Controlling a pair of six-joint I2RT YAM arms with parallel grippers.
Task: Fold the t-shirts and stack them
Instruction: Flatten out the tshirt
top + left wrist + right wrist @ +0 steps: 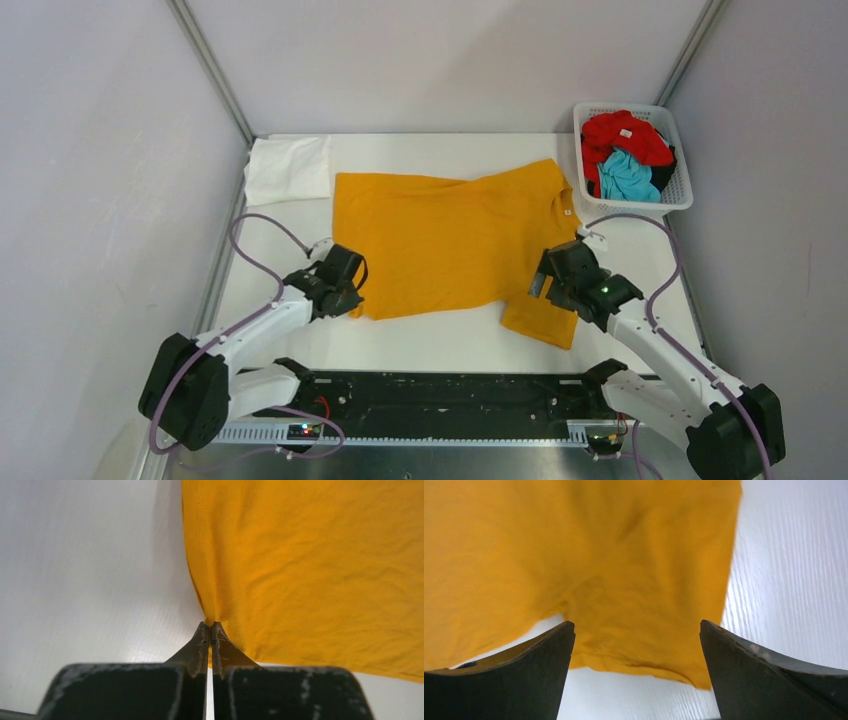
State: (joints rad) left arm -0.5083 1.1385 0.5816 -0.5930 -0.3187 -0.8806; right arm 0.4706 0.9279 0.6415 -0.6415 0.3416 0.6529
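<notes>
While the mustard-orange t-shirt [450, 240] lies spread flat on the table [450, 342], your left gripper [210, 630] is pressed together, pinching the shirt's near left hem corner. Your right gripper [636, 627] stands spread wide over the near right sleeve. White t-shirt [288, 170] lies folded at the far left corner.

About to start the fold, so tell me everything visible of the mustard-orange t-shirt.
The mustard-orange t-shirt is soft, creased cloth spread flat on the white table, collar and small neck label toward the right, hem toward the left, one short sleeve pointing at the arms. The left pincer is shut on its near left corner; the right pincer hangs open over that sleeve.
</notes>
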